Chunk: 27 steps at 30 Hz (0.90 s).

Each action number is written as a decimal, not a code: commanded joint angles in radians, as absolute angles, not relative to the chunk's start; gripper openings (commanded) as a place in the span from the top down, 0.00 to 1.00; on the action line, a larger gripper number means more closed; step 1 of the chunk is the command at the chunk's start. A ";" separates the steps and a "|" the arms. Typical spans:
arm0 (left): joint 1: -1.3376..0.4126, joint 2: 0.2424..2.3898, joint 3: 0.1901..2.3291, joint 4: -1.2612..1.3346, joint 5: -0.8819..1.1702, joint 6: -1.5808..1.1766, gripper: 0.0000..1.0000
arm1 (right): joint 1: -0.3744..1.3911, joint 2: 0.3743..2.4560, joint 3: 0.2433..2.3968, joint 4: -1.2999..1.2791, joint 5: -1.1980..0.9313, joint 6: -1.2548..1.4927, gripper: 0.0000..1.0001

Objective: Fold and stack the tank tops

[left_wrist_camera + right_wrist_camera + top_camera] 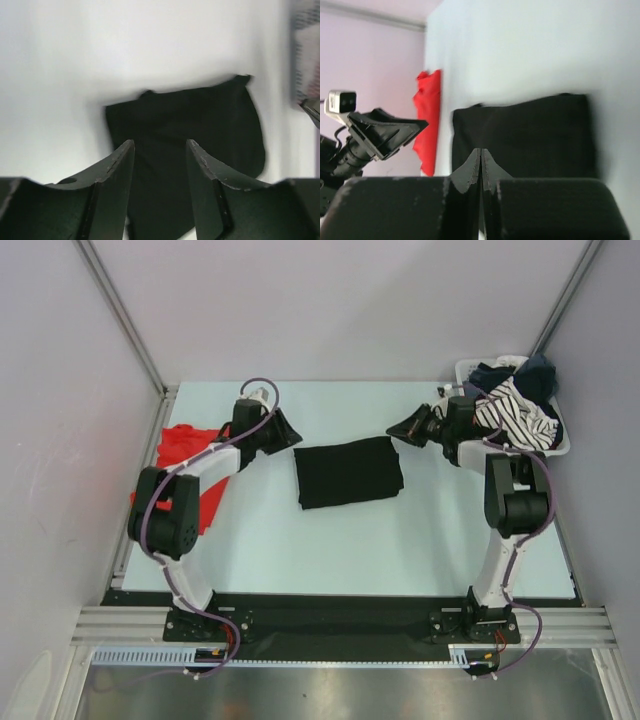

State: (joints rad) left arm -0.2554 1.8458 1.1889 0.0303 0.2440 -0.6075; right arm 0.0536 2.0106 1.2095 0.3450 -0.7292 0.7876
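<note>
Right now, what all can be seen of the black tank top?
The black tank top is plain, thin, soft-looking fabric, folded into a flat, roughly rectangular packet with slightly uneven edges. It lies on the pale table near its middle. The left gripper and right gripper are near its far corners; neither holds it.

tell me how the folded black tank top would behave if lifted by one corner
The black tank top lies flat and thin with soft, uneven edges, so it would probably droop and unfold. Being so thin, it is likely light for its size. Pushed across the smooth table, it may bunch rather than slide whole.
</note>
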 commanded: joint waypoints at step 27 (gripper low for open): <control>-0.354 1.748 0.847 0.176 0.290 -0.624 0.57 | 0.078 1.936 0.902 0.445 -0.789 0.722 0.96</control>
